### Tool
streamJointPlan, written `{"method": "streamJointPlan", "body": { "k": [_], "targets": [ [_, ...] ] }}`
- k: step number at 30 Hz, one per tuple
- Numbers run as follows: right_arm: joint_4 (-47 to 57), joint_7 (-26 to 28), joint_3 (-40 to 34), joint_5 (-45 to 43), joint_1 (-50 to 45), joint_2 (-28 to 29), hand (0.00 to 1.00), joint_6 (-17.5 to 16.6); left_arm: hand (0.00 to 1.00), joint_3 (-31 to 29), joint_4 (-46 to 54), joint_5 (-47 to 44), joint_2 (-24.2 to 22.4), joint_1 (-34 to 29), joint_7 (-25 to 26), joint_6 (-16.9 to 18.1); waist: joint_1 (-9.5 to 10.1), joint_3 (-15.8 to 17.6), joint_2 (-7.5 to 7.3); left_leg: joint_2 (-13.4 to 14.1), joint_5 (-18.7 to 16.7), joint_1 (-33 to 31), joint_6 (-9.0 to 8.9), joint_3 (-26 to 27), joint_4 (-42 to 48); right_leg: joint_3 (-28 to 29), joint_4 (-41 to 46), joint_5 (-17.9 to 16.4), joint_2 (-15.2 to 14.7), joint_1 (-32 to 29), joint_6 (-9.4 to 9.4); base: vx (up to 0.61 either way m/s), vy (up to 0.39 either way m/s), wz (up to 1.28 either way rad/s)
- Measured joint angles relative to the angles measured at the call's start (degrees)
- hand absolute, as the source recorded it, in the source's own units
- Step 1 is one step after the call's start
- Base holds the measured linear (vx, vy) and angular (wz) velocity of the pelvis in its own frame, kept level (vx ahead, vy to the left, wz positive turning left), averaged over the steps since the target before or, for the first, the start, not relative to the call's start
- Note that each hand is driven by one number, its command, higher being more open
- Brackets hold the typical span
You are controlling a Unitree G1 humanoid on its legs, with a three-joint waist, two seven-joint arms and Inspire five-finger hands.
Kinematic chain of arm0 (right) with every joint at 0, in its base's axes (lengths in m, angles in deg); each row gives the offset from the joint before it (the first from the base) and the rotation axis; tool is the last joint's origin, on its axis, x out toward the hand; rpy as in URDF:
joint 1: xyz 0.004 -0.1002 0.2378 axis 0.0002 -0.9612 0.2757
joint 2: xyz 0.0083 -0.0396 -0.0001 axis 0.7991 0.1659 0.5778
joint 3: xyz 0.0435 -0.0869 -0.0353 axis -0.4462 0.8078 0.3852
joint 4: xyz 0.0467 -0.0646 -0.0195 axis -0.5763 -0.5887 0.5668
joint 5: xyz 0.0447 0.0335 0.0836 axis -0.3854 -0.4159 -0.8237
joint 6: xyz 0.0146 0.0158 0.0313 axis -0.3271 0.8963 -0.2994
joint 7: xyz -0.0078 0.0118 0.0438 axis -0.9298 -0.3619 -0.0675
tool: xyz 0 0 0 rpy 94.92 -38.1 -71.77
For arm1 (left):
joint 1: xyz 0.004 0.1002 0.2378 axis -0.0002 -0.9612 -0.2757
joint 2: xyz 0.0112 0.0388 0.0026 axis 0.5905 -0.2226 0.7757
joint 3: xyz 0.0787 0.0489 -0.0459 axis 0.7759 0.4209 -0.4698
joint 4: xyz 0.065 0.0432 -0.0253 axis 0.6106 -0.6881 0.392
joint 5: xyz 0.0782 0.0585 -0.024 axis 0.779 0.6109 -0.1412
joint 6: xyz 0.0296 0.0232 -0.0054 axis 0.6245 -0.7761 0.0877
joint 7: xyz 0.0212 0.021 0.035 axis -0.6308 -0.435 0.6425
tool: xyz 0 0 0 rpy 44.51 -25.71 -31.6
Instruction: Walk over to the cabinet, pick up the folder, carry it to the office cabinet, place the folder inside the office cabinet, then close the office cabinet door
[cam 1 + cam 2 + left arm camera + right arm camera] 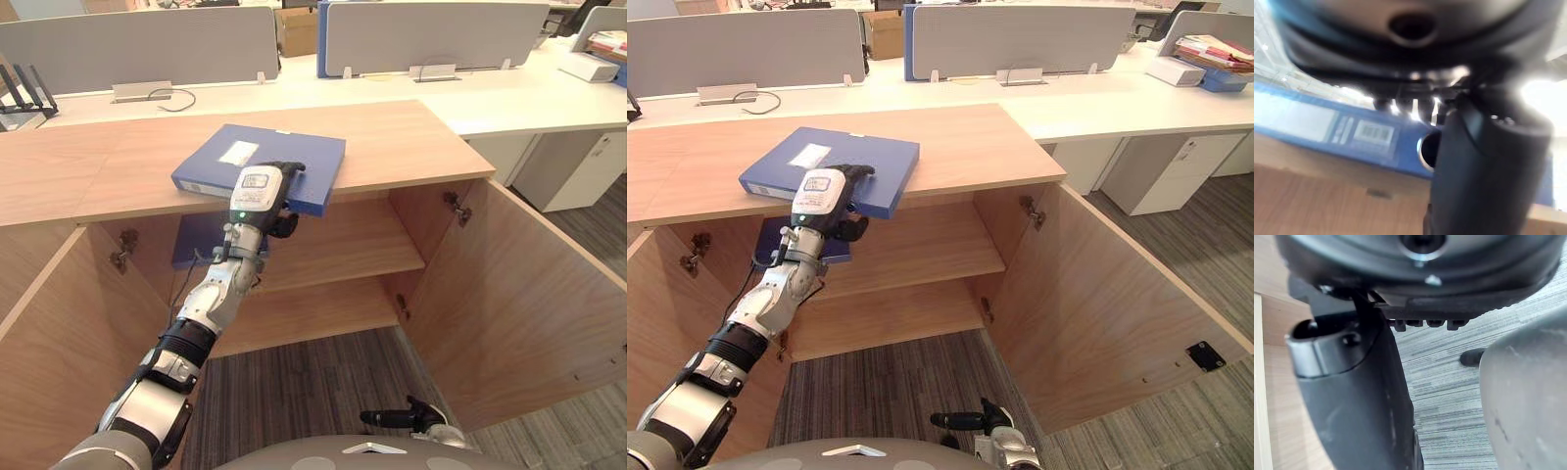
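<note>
White desks (509,98), grey partitions (147,49), striped carpet (313,392)

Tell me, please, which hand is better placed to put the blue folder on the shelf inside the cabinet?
Left. The left hand grips the folder by its overhanging front edge, above the shelf in the open cabinet; the right hand hangs low near the floor.

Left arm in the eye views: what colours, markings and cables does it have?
The left arm is silver-grey with black bands and a thin black cable along it. The left hand is dark, its back bearing a white cover with print and a green light.
</note>
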Motion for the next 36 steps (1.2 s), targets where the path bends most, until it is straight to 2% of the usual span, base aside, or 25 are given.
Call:
{"method": "streamJointPlan", "body": {
  "k": [7,16,20,26,28,36],
  "targets": [
    [0.02,0.00,-0.09,-0.06,0.19,-0.02,1.00,-0.09,0.00,0.38,-0.46,2.35,0.83,2.25,1.43,0.16,-1.25,-0.02,-0.07,-0.03,0.00,0.06,0.01,0.02,0.03,0.01,-0.01,0.04,-0.02,0.04,-0.03,0.00,0.000,0.00],
    [-0.05,-0.04,-0.33,-0.06,0.17,-0.01,1.00,-0.14,0.00,1.23,0.05,2.43,0.99,2.65,1.48,0.19,-1.25,-0.02,-0.07,-0.03,-0.03,0.15,0.05,0.03,0.06,-0.03,-0.01,0.06,-0.05,0.15,-0.05,0.00,0.000,0.00],
    [-0.34,-0.10,-0.60,-0.05,0.16,-0.02,1.00,-0.14,0.00,2.51,10.03,2.20,0.95,-2.97,-0.08,0.25,-1.13,0.00,-0.05,-0.04,-0.15,0.16,0.26,0.00,0.04,-0.11,-0.02,0.05,-0.06,0.19,-0.05,0.00,0.000,0.00],
    [-0.93,-0.15,-1.26,-0.06,0.08,-0.08,1.00,-0.12,0.00,6.73,21.86,1.45,-0.80,-9.63,-2.17,5.14,0.00,0.01,-0.04,-0.32,-0.32,0.28,0.56,-0.03,0.06,-0.24,-0.01,0.04,-0.37,0.38,-0.05,0.00,0.000,0.00],
    [-0.97,-0.26,-1.25,-0.07,0.08,-0.11,1.00,-0.11,0.00,6.87,25.16,-1.16,-1.35,-11.74,-3.25,7.49,0.24,0.01,-0.02,-0.38,-0.32,0.35,0.62,-0.04,0.08,-0.28,-0.01,0.03,-0.45,0.48,-0.05,0.00,0.000,0.00],
    [-1.74,-0.70,-2.39,-0.06,-0.48,-0.13,1.00,-0.09,0.00,4.25,36.73,-17.12,-4.68,-14.98,-5.91,7.40,1.75,-0.11,0.08,-0.10,-0.31,0.16,0.72,-0.04,0.34,-0.09,0.31,0.00,-0.62,0.54,0.03,0.00,0.000,0.00]
  ]
}}
